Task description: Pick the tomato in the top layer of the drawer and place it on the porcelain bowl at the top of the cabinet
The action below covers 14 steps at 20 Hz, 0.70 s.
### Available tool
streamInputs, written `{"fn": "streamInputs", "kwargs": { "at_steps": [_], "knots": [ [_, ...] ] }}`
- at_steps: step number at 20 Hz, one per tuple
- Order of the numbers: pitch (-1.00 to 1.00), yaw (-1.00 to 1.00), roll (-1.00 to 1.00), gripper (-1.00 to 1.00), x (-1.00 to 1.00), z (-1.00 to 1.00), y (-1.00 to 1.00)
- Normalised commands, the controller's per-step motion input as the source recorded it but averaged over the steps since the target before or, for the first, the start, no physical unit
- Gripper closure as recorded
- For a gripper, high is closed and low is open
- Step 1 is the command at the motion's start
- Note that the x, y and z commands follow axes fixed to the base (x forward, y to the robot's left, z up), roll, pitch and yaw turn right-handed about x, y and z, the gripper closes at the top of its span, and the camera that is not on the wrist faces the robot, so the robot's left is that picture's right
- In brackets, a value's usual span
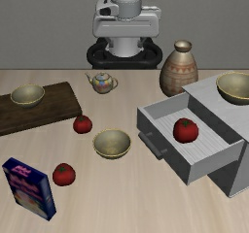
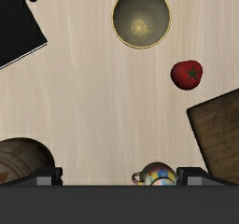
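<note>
A red tomato (image 1: 186, 130) lies in the pulled-out top drawer (image 1: 199, 157) of the grey cabinet (image 1: 216, 103) at the exterior view's right. On the cabinet's top stands the porcelain bowl (image 1: 236, 87). My arm (image 1: 124, 23) is held high by the base, far from the drawer. My gripper (image 2: 119, 179) is open, its fingertips (image 2: 45, 177) wide apart, high above the table with nothing between them. Far below it sit a small teapot (image 2: 156, 176) and a brown vase (image 2: 22, 161). A dark corner of the drawer (image 2: 17, 32) shows beyond them.
On the table are two more tomatoes (image 1: 83, 124) (image 1: 64, 174), an olive bowl (image 1: 112, 144), a teapot (image 1: 102, 82), a vase (image 1: 179, 69) and a blue box (image 1: 29, 187). A dark wooden board (image 1: 44, 109) carries another bowl (image 1: 27, 95).
</note>
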Motion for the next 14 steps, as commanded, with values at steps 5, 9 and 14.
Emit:
{"fn": "streamInputs", "kwargs": {
  "at_steps": [5, 9, 14],
  "knots": [
    [0.00, 0.00, 0.00, -1.00, 1.00, 0.00, 0.00],
    [0.00, 0.00, 0.00, -1.00, 0.50, 0.50, 0.00],
    [0.00, 0.00, 0.00, -1.00, 0.00, 1.00, 0.00]
  ]
}}
